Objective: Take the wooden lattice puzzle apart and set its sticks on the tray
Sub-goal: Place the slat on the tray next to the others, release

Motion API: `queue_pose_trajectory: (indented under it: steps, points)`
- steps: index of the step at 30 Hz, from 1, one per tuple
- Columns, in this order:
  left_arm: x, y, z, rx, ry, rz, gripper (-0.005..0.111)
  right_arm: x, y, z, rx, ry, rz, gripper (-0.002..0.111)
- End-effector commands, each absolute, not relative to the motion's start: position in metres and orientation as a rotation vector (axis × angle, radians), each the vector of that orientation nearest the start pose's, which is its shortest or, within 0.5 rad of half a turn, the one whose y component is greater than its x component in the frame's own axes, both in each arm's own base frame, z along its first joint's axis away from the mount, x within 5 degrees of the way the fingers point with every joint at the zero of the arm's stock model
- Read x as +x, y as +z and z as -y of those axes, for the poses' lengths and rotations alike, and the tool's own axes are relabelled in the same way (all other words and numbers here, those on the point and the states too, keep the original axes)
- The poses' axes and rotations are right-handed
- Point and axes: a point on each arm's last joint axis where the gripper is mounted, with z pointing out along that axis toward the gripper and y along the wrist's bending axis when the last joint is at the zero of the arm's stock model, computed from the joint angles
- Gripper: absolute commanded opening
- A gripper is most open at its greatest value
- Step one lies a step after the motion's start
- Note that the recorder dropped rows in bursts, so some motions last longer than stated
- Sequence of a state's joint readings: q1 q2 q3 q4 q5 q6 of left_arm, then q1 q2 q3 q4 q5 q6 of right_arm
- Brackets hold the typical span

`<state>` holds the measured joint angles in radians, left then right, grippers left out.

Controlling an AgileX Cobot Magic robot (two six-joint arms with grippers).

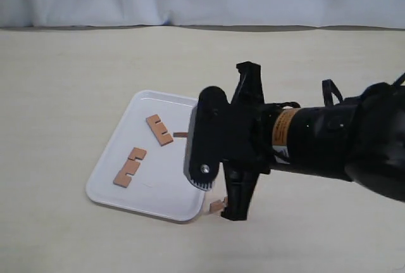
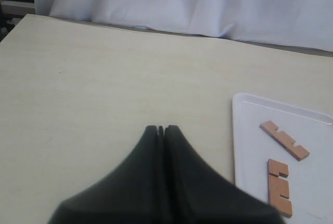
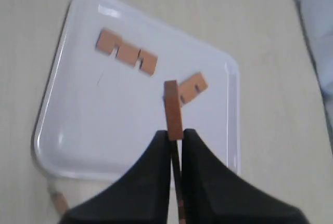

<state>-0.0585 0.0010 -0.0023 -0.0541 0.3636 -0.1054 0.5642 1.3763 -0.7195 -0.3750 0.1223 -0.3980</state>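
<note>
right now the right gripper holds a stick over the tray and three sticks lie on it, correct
No: only two sticks lie on the tray, not three; the right wrist view shows it. The right gripper does hold a stick over the tray.

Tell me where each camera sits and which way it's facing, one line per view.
Exterior: off the arms, looking down across the table at the tray; the right arm fills its right side.
Left wrist: on the left arm, facing across the table toward the curtain; its shut left tool shows.
Right wrist: above the tray, looking down; its right tool pinches one stick.
Shared: all three show the tray and its two loose sticks.
</note>
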Motion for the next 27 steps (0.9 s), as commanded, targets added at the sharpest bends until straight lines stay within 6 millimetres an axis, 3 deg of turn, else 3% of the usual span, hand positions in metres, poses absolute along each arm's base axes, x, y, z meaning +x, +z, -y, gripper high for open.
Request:
queue_pose_trajectory:
  steps: [1, 6, 11, 12, 16, 19, 27]
  points:
    - [0.053, 0.181, 0.005, -0.084, -0.176, -1.839, 0.000, 0.257, 0.224, -0.162, -1.215, -0.026, -1.835, 0.005]
    - [0.053, 0.181, 0.005, -0.084, -0.176, -1.839, 0.000, 0.294, 0.177, -0.186, -1.172, 0.040, -1.996, 0.005]
    - [0.053, 0.181, 0.005, -0.084, -0.176, -1.839, 0.000, 0.320, 0.154, -0.200, -1.019, 0.101, -2.163, 0.005]
    - [0.053, 0.181, 0.005, -0.084, -0.176, -1.839, 0.000, 0.322, 0.151, -0.201, -0.990, 0.114, -2.183, 0.010]
    - [0.053, 0.181, 0.005, -0.084, -0.176, -1.839, 0.000, 0.324, 0.153, -0.200, -0.952, 0.127, -2.196, 0.044]
    - [0.053, 0.181, 0.005, -0.084, -0.176, -1.839, 0.000, 0.323, 0.160, -0.200, -0.925, 0.139, -2.185, 0.057]
    - [0.053, 0.181, 0.005, -0.084, -0.176, -1.839, 0.000, 0.300, 0.222, -0.180, -0.992, 0.021, -2.180, 0.057]
